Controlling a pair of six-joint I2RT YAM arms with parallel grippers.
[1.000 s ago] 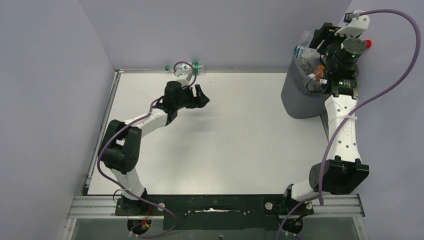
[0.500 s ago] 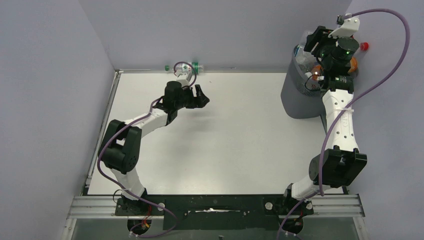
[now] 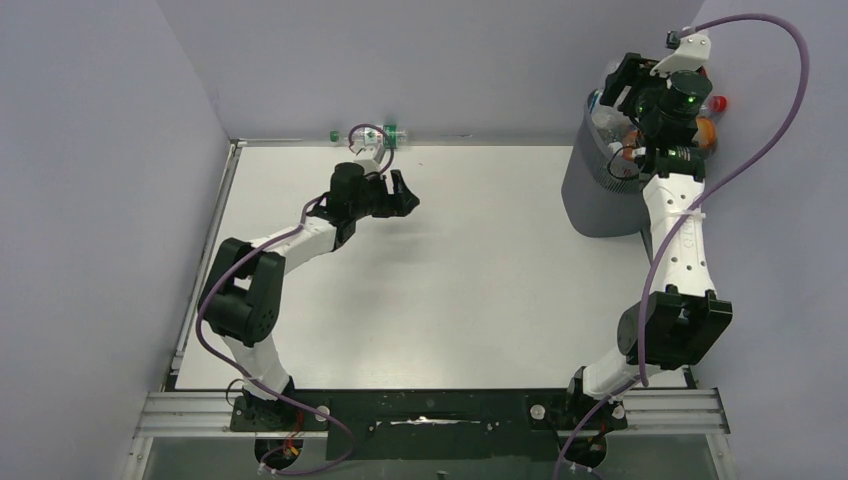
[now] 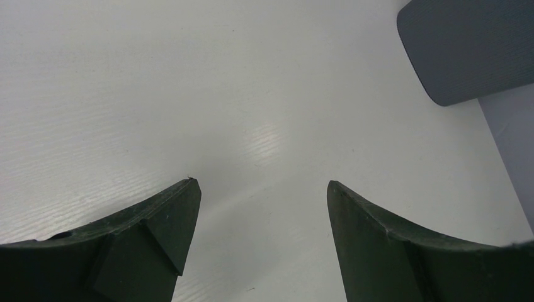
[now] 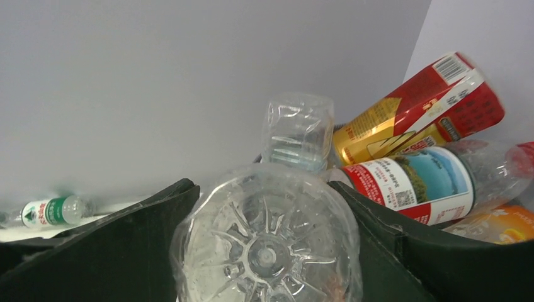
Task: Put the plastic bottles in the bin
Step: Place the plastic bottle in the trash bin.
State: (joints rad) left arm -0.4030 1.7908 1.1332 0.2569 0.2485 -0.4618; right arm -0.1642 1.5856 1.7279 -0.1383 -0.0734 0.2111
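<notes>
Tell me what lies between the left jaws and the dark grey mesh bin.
Only bare white tabletop, from the left gripper to the tall dark grey mesh bin; the left wrist view shows it.

White arms (image 3: 680,250), black joints (image 3: 240,290), looping purple cables (image 3: 757,17), dark green end effector fingers (image 4: 145,251).

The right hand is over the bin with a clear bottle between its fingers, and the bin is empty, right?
Not empty. The right wrist view shows other bottles piled in the bin beyond the clear bottle that the right hand holds; the rest is right.
</notes>
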